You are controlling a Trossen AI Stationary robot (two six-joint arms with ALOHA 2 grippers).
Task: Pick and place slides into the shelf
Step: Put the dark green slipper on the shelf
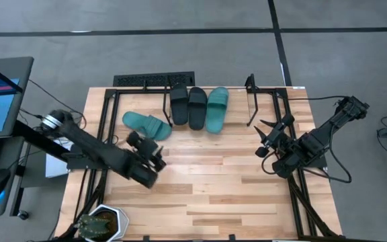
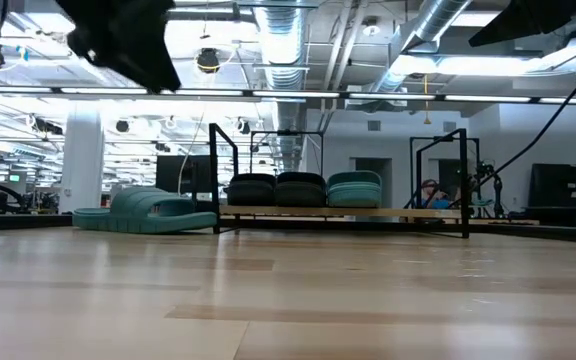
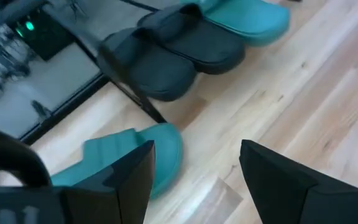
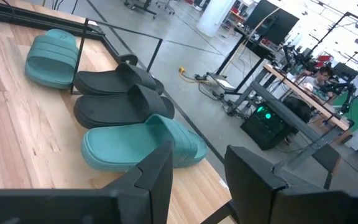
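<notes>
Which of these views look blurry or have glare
Left wrist view: soft beyond the left gripper, the teal slide smeared. Low view: bright ceiling lights glare, the shelf dark against them. High view: even, sharp except for the blurred left arm and gripper.

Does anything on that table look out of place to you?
One teal slide lies askew on the bare table, outside the shelf, while two black slides and the other teal slide sit side by side in it. The left gripper hovers near the stray one, jaws open and empty.
</notes>
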